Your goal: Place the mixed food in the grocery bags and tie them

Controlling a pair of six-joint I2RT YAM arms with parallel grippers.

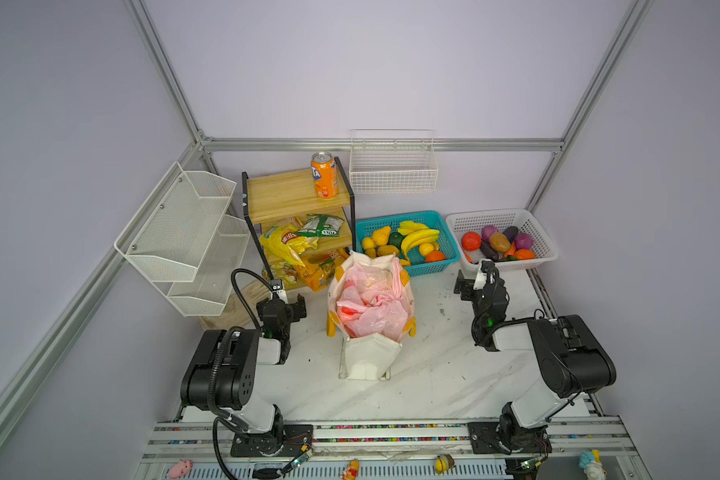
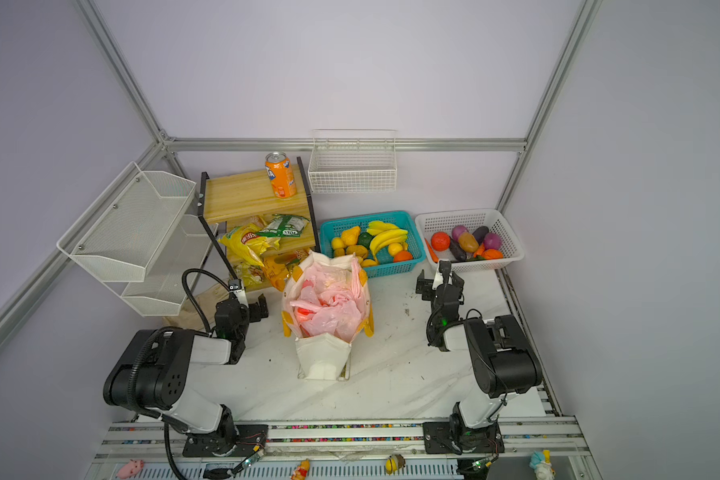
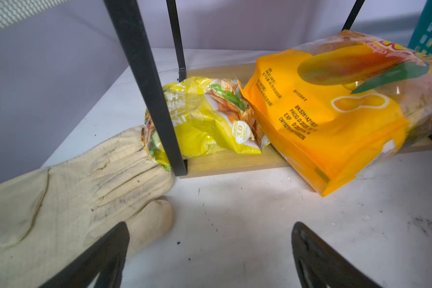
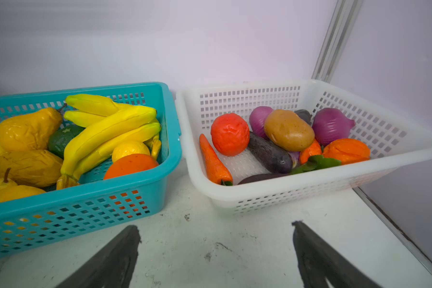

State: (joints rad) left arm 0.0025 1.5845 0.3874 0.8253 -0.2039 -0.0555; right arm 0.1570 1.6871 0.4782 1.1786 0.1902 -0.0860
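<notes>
Find thin translucent pink plastic bag (image 1: 371, 305) stuffed in white canvas tote with yellow handles (image 1: 368, 358) at centre of table (image 1: 437, 374), untied. Note left gripper (image 3: 210, 227) and right gripper (image 4: 216, 224) spread, empty, flanking it, likely poised for tying.

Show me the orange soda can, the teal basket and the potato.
orange soda can (image 1: 324, 178): a top view, on its printed side.
teal basket (image 4: 68, 207): right wrist view, on its near wall.
potato (image 4: 288, 129): right wrist view, on its upper surface.
</notes>
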